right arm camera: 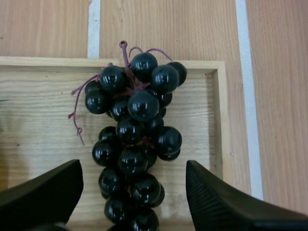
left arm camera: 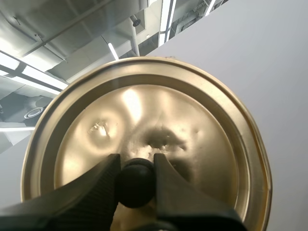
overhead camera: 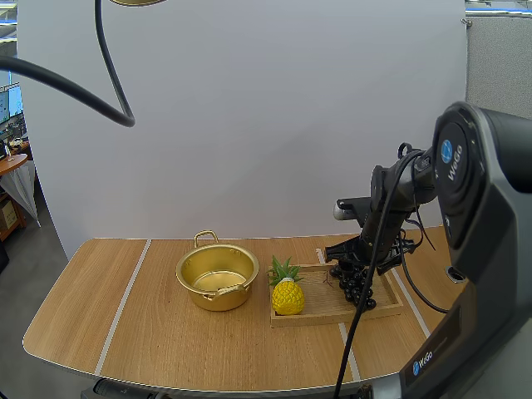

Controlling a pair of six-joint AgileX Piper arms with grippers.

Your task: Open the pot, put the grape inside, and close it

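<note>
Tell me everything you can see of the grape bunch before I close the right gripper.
The grape bunch is a cluster of glossy, near-black round berries on a purplish stem with thin curling tendrils; it looks like plastic. It lies flat in the right end of the wooden tray, its stem end near the tray's far rim, apart from the pineapple. The right gripper hovers over it, open, with one finger on each side of its other end; no contact is visible.

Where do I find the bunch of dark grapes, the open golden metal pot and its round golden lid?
bunch of dark grapes (right arm camera: 132, 161): right wrist view, a berry mid-bunch.
open golden metal pot (overhead camera: 208, 301): high view, its front wall.
round golden lid (left arm camera: 192, 120): left wrist view, its shiny dented face.
</note>
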